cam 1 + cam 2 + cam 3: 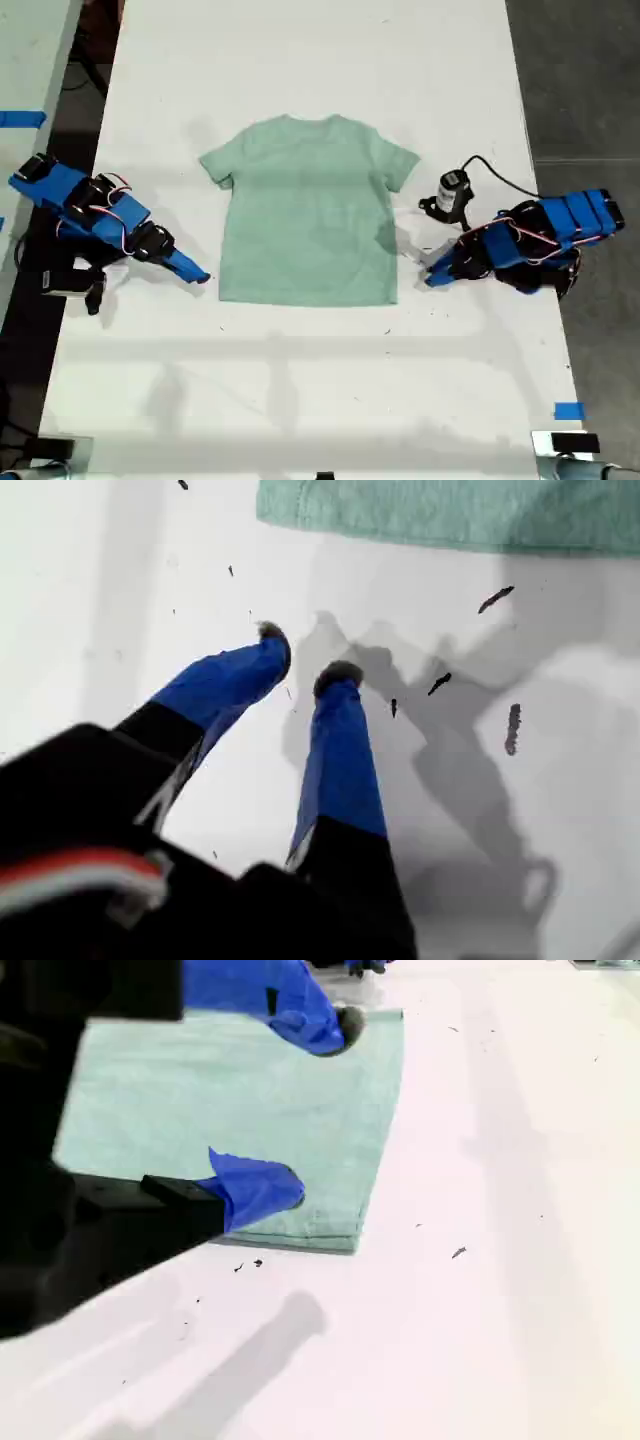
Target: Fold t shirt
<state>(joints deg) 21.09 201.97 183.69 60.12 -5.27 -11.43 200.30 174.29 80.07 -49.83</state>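
The t shirt (pixel 308 215) lies flat mid-table (pixel 300 380). My first gripper (pixel 303 662) hovers released beside its edge; my second gripper (pixel 320 1110) hangs released at a hem corner, grasping nothing.

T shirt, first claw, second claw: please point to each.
t shirt (pixel 310 225), exterior view, middle of chest.
my first claw (pixel 305 657), first wrist view, between fingertips.
my second claw (pixel 318 1108), second wrist view, between fingertips.

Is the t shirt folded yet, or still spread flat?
Spread flat: the t shirt lies open on the table, both sleeves out, hem straight, no fold showing.
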